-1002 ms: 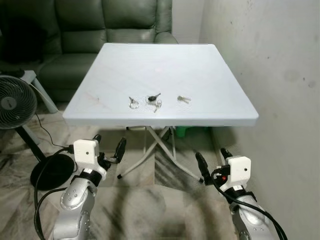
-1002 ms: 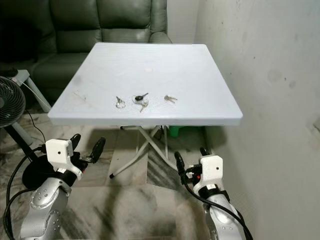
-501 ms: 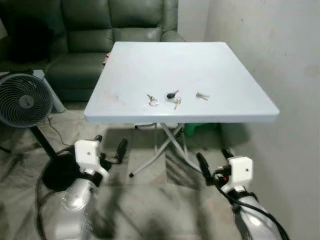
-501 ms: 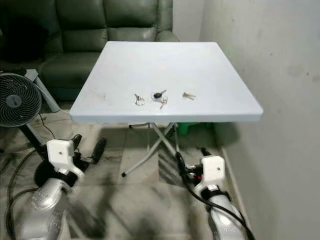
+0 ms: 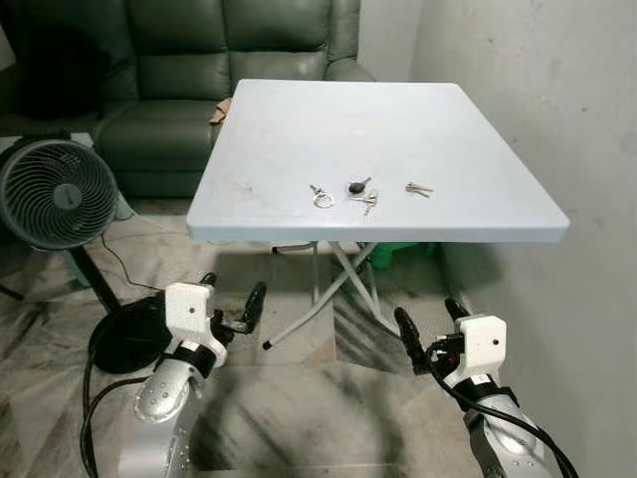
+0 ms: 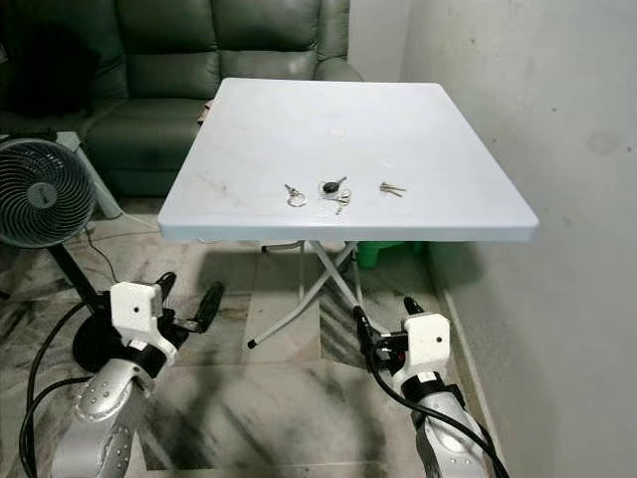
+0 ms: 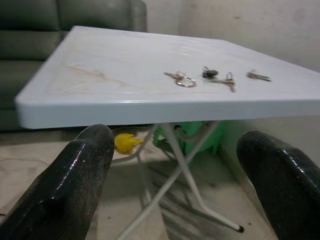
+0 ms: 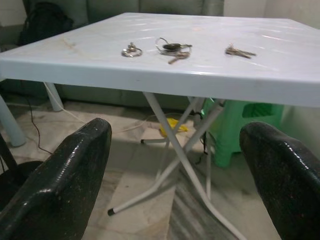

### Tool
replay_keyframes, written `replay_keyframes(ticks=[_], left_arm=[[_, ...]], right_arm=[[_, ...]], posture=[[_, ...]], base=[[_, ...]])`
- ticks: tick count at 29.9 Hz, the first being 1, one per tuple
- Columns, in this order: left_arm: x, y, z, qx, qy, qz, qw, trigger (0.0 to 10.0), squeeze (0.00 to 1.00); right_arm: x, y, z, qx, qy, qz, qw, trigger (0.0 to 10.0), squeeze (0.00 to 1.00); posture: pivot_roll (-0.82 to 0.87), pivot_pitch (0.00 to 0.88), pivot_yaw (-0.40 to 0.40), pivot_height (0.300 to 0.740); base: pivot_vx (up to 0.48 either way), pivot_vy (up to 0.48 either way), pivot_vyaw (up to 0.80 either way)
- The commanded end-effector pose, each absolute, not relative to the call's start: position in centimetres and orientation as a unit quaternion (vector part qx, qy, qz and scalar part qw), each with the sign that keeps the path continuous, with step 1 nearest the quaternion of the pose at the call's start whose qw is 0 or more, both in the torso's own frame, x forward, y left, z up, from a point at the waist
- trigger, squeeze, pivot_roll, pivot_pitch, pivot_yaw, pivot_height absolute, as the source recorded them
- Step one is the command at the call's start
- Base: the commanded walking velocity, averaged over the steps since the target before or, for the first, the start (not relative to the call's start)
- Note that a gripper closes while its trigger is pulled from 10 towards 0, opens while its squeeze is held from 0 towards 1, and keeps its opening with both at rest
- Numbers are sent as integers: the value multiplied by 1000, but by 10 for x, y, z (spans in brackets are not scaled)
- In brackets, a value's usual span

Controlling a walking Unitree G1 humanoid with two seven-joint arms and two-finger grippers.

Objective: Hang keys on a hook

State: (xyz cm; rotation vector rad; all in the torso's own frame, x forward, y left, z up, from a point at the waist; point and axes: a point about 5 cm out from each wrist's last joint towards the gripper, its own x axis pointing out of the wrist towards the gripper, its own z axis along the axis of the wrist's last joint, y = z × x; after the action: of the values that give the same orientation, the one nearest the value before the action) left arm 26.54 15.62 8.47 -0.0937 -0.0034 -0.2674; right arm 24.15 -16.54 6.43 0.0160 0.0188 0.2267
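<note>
Here, a dark green sofa point(image 5: 179, 90) and a bare wall point(image 5: 537, 90) bound the scene, with a white folding table point(image 5: 299, 224) standing between them and a floor fan point(image 5: 55, 194) to the robot's left. The table carries the task's things in a row near its front edge, probably laid there to be reached from the near side: a key ring point(image 5: 320, 197) at the left, a bunch with a black fob point(image 5: 358, 189) in the middle, and a small pair of keys point(image 5: 419, 188) at the right, each apart from its neighbour. No hook can be made out. The left gripper point(image 5: 231, 301) and right gripper point(image 5: 430, 321) are held low, below the tabletop and well short of it, a posture that suits an approach on foot rather than a reach. Both have their fingers spread wide with nothing between them, so the wrist views look out beneath the table edge toward its crossed legs point(image 8: 175, 150). Picking up the keys is judged the first step, not yet begun.
</note>
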Motion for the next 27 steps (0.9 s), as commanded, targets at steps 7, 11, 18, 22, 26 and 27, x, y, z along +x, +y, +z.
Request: replay_keyframes(ticks=[7,11,18,22,26,27], left_arm=[[266,158,88,-39,-6,-129,991,10000,0],[266,157,88,-41,-6,-129,991,10000,0],[267,156,89,-43,-7,-130,991,10000,0],[267,156,89,-46,-7,-129,991,10000,0],[267,155,89,-46,-7,-131,990,10000,0],[267,155,89,-46,-7,-131,990,10000,0]], right_arm=[[242,-166,68,9,6,112,994,10000,0],[241,-166,68,8,7,112,994,10000,0],[241,-166,68,8,7,113,994,10000,0],[241,-166,68,7,7,113,994,10000,0],[241,-165,68,8,8,115,993,10000,0],[241,-165,68,8,8,115,993,10000,0]], posture=[[13,0,21,740],[13,0,21,740],[12,0,21,740],[13,0,20,740],[13,0,20,740],[13,0,20,740]], base=[[245,0,0],[285,0,0],[289,0,0],[289,0,0],[287,0,0],[289,0,0]])
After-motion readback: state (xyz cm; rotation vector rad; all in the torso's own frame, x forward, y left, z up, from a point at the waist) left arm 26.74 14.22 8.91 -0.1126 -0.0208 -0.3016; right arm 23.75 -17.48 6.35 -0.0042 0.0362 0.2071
